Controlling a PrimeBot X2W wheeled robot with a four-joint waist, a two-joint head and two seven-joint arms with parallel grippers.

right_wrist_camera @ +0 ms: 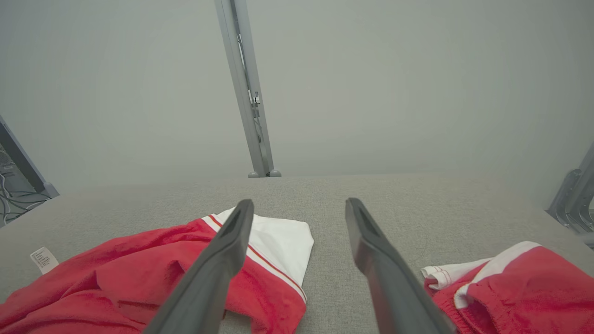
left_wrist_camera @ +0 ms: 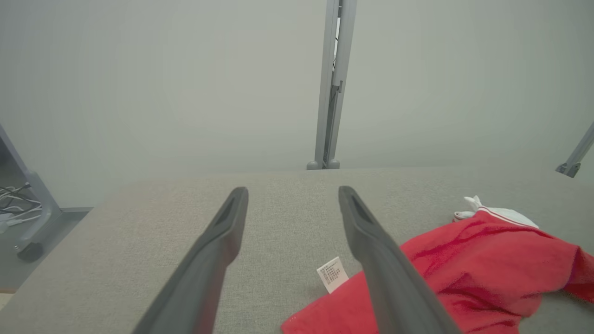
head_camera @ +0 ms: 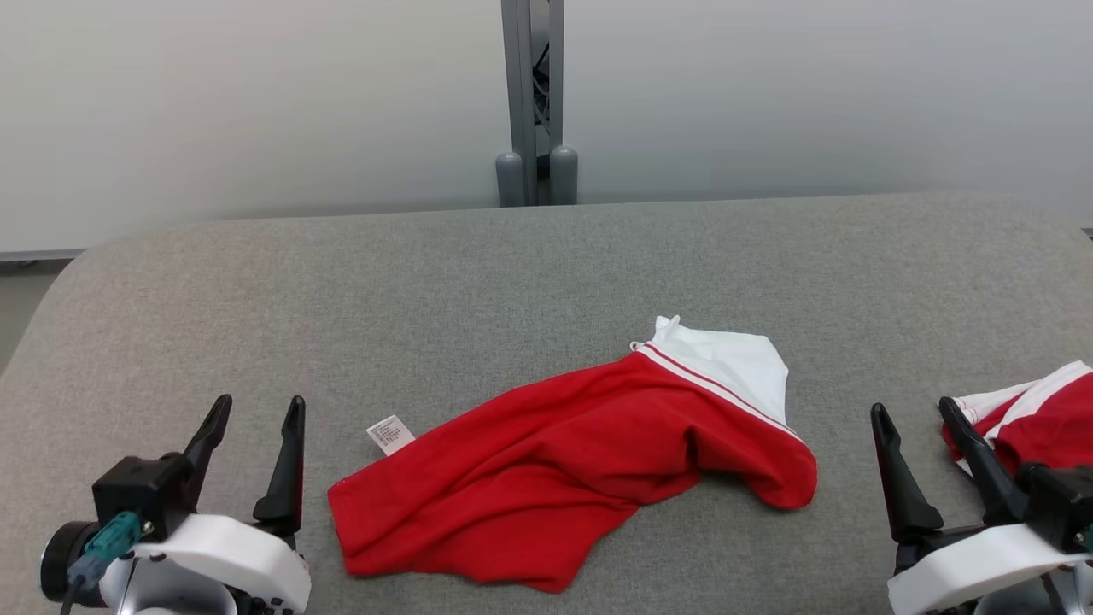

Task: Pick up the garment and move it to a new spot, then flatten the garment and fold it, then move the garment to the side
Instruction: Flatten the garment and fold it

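Head view: garment (head_camera: 564,478) distant from table (head_camera: 410,273) far edge

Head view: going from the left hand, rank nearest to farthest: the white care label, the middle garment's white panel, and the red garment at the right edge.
From the left hand:
1. care label, just to its right, at the left end of the middle garment.
2. white panel, at that garment's far right end.
3. second red garment, farthest right.

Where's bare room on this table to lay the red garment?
Bare: the table beyond the red garment up to the wall, and its left end past the left gripper. Crowded: the right edge, a second garment by the right gripper.
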